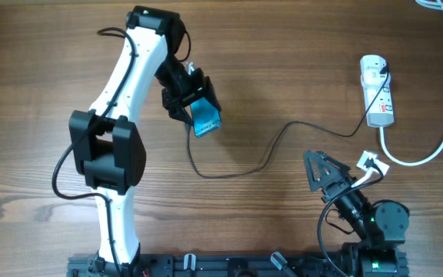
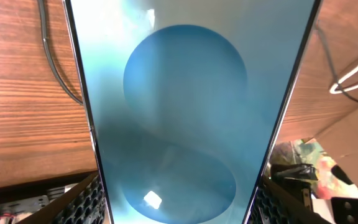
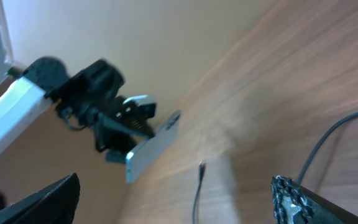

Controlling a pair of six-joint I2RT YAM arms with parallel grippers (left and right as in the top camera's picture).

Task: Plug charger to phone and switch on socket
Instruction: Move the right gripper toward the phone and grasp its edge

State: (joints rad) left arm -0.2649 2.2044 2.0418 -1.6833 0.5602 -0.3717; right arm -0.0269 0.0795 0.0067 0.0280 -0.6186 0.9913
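Observation:
My left gripper (image 1: 193, 102) is shut on the phone (image 1: 205, 116) and holds it tilted above the table, teal screen lit. In the left wrist view the phone (image 2: 185, 106) fills the frame between the fingers (image 2: 179, 202). The charger's thin black cable (image 1: 283, 131) runs from its plug in the socket (image 1: 377, 92) across the table. Its connector tip (image 1: 189, 141) lies free just below the phone. My right gripper (image 1: 323, 171) is open and empty at the front right. Its wrist view shows the phone (image 3: 151, 146) and the tip (image 3: 201, 167) far ahead of the jaws (image 3: 176, 199).
The socket's white lead (image 1: 421, 158) loops along the right edge of the table. A small white camera is mounted on my right wrist. The black cable (image 2: 55, 56) passes to the left of the phone in the left wrist view.

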